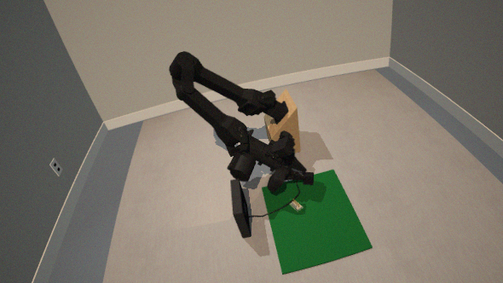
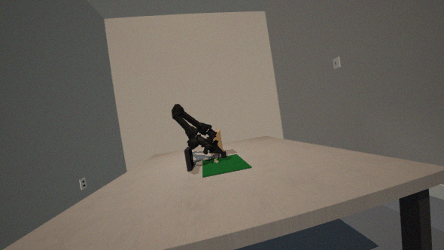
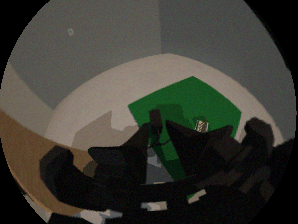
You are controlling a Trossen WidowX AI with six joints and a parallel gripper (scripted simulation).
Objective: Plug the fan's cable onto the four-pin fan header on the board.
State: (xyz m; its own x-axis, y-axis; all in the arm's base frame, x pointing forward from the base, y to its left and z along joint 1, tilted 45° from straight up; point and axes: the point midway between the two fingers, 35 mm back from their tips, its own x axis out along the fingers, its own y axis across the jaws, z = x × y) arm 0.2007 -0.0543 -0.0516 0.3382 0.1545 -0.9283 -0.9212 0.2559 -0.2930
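The board (image 1: 328, 230) (image 2: 233, 167) (image 3: 220, 107) is a flat green sheet. The four-pin header (image 1: 298, 208) (image 2: 216, 160) (image 3: 201, 126), pale with gold pins, stands on it with nothing on its pins. The black plug (image 1: 309, 178) (image 3: 156, 118) is off the header, over the board's back part. My gripper (image 1: 303, 173) (image 3: 156, 124) is slightly open, with the plug at its fingertips; narrow gaps show beside the plug in the wrist view. The thin black cable (image 1: 279, 209) runs past the header to the black fan (image 1: 239, 209) (image 2: 189, 159), upright left of the board.
A wooden block (image 1: 291, 128) (image 2: 219, 139) (image 3: 22, 155) stands behind the board, close beside the arm. The cable lies across the board's left part near the header. The arm hides the area between fan and block.
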